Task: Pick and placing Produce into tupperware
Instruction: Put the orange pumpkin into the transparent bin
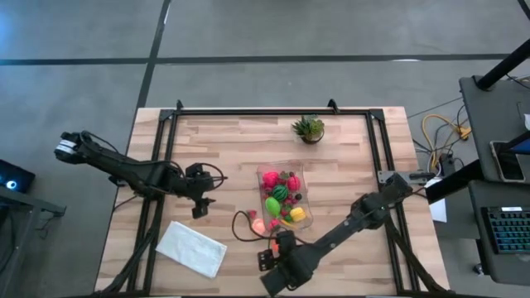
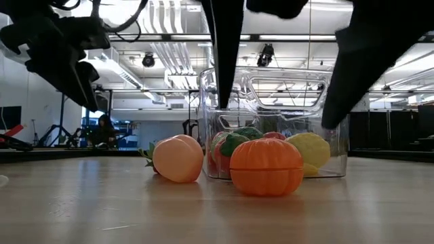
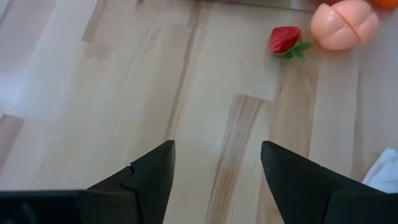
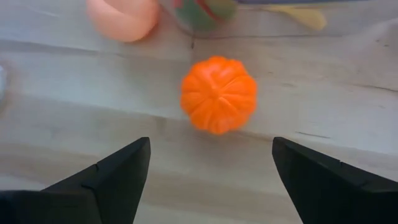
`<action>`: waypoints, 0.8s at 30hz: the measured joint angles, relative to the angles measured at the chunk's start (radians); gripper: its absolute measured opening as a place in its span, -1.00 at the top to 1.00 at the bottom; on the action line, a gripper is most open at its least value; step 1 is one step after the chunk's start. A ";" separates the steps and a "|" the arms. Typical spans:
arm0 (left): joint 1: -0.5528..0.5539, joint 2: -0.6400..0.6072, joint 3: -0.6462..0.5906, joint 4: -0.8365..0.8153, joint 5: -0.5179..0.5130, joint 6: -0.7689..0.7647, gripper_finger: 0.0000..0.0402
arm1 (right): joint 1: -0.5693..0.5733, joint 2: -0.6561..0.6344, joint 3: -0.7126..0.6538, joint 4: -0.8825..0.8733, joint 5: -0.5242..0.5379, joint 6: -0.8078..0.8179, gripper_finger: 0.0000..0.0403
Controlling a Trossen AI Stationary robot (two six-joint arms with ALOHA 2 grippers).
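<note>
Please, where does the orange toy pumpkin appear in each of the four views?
High view: orange pumpkin is a small orange spot just beyond the right claw, near the tupperware's near-left corner.
Low view: centre foreground, before the tupperware.
Left wrist view: only an orange sliver at the frame corner.
Right wrist view: centre, ahead of the open claw.
Shared landmark: the peach-coloured fruit beside it.

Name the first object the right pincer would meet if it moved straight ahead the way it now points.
Probably the orange toy pumpkin, lying centred ahead of the open right pincer on the table; the clear container stands just beyond it.
</note>
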 joint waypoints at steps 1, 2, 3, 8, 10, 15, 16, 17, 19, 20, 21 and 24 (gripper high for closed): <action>0.000 0.000 0.000 0.001 0.000 0.003 -0.11 | -0.002 0.005 0.000 0.000 0.000 0.001 -0.63; 0.000 0.002 0.000 0.003 0.000 0.005 -0.11 | -0.004 0.011 -0.001 0.000 0.000 0.002 -0.63; 0.000 0.005 0.000 0.001 0.000 0.006 -0.11 | -0.007 0.019 -0.001 0.006 -0.001 0.001 -0.63; 0.000 0.009 0.000 0.001 0.000 0.016 -0.11 | -0.029 0.024 -0.009 0.008 0.008 -0.011 -0.62; 0.000 0.008 0.000 0.001 0.000 0.027 -0.11 | -0.038 0.027 -0.018 0.008 0.008 -0.025 -0.62; 0.000 0.013 -0.001 0.002 0.000 0.040 -0.11 | -0.047 0.028 -0.046 0.019 0.008 -0.030 -0.62; 0.000 0.013 -0.001 0.001 0.000 0.040 -0.11 | -0.047 0.028 -0.052 0.021 0.008 -0.030 -0.62; 0.000 0.014 -0.001 0.000 0.000 0.040 -0.11 | -0.046 0.028 -0.059 0.023 0.007 -0.030 -0.62; 0.000 0.013 -0.002 0.001 0.000 0.041 -0.11 | -0.046 0.028 -0.072 0.030 0.007 -0.030 -0.62; 0.000 0.013 -0.002 0.001 0.000 0.041 -0.11 | -0.045 0.028 -0.076 0.029 0.007 -0.030 -0.62; 0.000 0.013 -0.002 0.001 0.000 0.041 -0.11 | -0.045 0.028 -0.079 0.029 0.006 -0.030 -0.62; 0.000 0.013 -0.003 0.001 0.000 0.041 -0.11 | -0.048 0.028 -0.092 0.032 0.007 -0.030 -0.62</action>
